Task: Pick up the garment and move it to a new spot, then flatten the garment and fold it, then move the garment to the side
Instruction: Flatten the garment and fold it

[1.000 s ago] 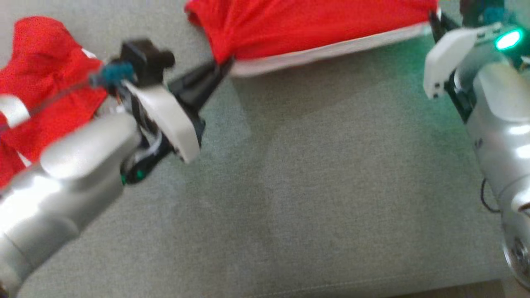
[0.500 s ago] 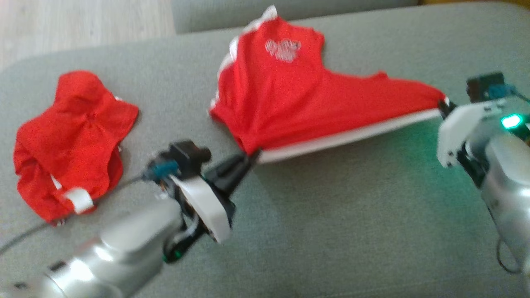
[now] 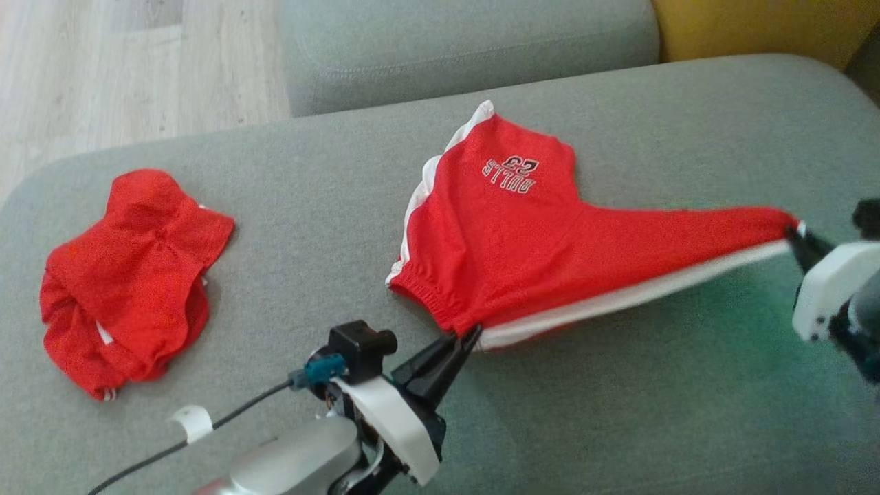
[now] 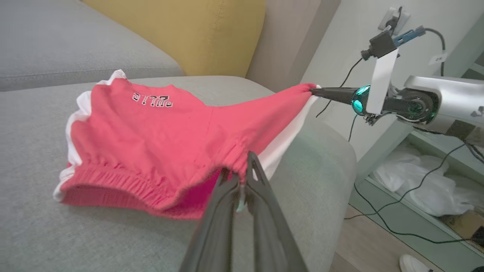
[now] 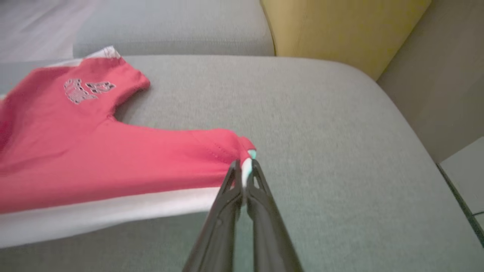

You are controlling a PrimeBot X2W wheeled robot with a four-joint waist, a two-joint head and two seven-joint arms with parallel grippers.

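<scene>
**A:** Where is the garment (image 3: 522, 254)?

**B:** On the grey sofa seat (image 3: 619, 412), right of the middle in the head view, strung between the two arms. Its far part, with the black-and-white lettering and the number 23, lies flat on the seat. The near edge is pulled into a taut line, with a white band running along it.

**A:** And the left end effector (image 3: 467, 335)?

**B:** Its two dark fingers are pressed together on the near left corner of the garment, and the red cloth bunches up at the tips. In the left wrist view the gathered hem sags from that pinch down to the seat.

**A:** The right end effector (image 3: 794, 237)?

**B:** It is also clamped on the garment, at the far right corner where red meets white. In its own wrist view a bit of white cloth shows between the closed tips. That corner is lifted off the seat.

**A:** Anything else around?

**B:** A smaller red cloth (image 3: 130, 275) lies crumpled at the left end of the seat, well apart from the garment. A yellow cushion (image 3: 756, 27) sits behind the seat at the upper right, and wooden floor (image 3: 103, 69) shows at the upper left.
</scene>
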